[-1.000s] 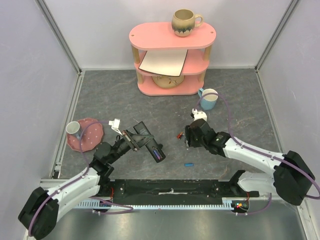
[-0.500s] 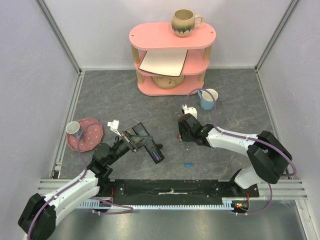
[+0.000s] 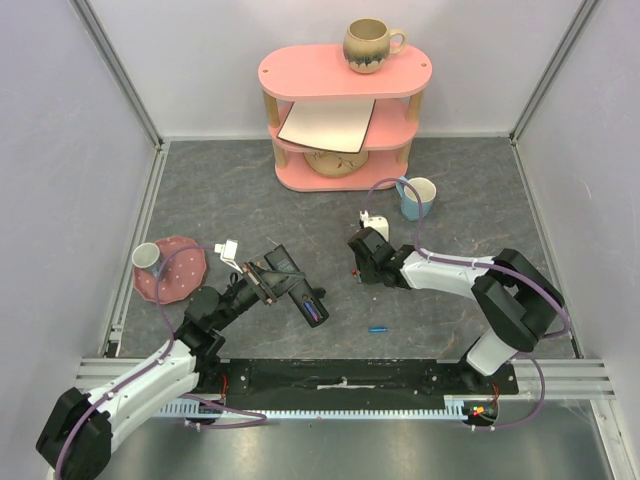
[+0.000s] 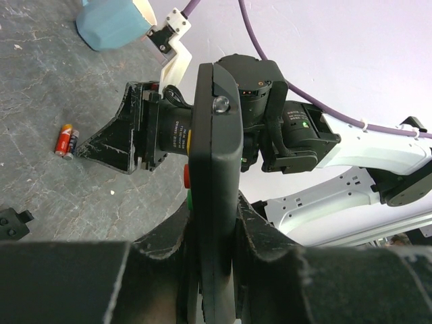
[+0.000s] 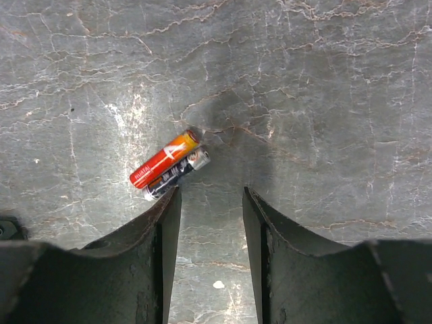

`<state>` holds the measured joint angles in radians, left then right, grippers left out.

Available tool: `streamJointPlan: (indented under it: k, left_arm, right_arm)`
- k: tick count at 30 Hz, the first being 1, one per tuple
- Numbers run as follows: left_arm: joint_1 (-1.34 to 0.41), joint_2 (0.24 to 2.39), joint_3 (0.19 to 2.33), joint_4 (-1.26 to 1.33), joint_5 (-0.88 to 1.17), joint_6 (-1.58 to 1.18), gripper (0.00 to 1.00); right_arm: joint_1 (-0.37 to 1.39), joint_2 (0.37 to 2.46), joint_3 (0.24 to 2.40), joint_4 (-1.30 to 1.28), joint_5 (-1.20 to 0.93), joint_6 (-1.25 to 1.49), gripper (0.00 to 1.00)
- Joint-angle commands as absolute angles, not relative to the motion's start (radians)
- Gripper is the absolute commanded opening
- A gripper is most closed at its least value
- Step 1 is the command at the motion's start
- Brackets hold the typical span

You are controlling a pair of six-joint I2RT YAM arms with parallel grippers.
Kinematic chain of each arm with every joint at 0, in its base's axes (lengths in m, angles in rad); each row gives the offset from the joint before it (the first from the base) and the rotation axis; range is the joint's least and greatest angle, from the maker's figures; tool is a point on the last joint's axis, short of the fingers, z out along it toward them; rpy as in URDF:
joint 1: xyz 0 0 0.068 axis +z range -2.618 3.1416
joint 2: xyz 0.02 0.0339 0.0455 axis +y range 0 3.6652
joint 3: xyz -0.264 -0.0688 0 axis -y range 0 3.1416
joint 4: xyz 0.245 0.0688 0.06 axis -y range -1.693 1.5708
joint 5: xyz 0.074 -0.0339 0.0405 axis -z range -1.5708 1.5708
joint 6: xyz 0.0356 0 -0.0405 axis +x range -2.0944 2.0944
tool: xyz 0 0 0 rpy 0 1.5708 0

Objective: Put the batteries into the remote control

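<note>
Starting at the left edge of the top view, we've got a pink plate (image 3: 183, 278) with a small cup (image 3: 147, 257) sitting on it, on the grey worktop (image 3: 230, 200). Just right of that, the left pincer (image 3: 262, 280) is clamped on the remote (image 3: 298, 290), which runs diagonally toward the lower right of the frame. In the left wrist view we see the remote edge-on, squeezed between both fingers (image 4: 266, 236), with a few coloured buttons poking out on its left side. There's a purplish patch near its lower end in the top view, but we can't tell what it is. Moving right, the batteries (image 5: 169, 165) are on the worktop near the middle. There are two of them lying side by side and touching, one red fading to orange, the other black with a silvery end. The right pincer (image 5: 211, 196) points down right next to them with its jaws apart and only bare worktop in the gap. The batteries sit off to the left of that gap in the wrist view, the black one just beside one fingertip. A little blue cylinder (image 3: 377, 328) lies on its own lower down. A blue mug (image 3: 418, 197) stands further up and to the right. At top centre there's a pink shelf (image 3: 345, 72) with a brown mug (image 3: 370, 45) on it.
</note>
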<state>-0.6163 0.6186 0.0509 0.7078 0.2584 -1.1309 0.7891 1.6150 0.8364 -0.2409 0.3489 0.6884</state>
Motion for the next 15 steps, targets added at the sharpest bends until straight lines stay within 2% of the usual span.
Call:
streamJointPlan:
  k: [1,7,8,12,15]
  left_arm:
    - [-0.612,0.609,0.0,0.744,0.236,-1.091,0.02]
    - [-0.612,0.606,0.0,0.742,0.236,-1.088,0.02]
    - [-0.612,0.609,0.0,0.742,0.236,-1.088,0.02]
    - [-0.614,0.614,0.0,0.742,0.238,-1.086,0.02]
    - [-0.612,0.618,0.0,0.744,0.239,-1.088,0.02]
  right_arm:
    - [0.792,1.623,0.877,-0.229,0.39,0.71,0.49]
    - [0.792,1.565,0.868,-0.233,0.388,0.684,0.51]
    - [0.792,1.557,0.865,-0.229,0.382,0.672,0.53]
    - [0.792,1.536,0.853,-0.164,0.305,0.545,0.75]
    - [0.792,1.549,0.879,-0.161,0.27,0.444,0.78]
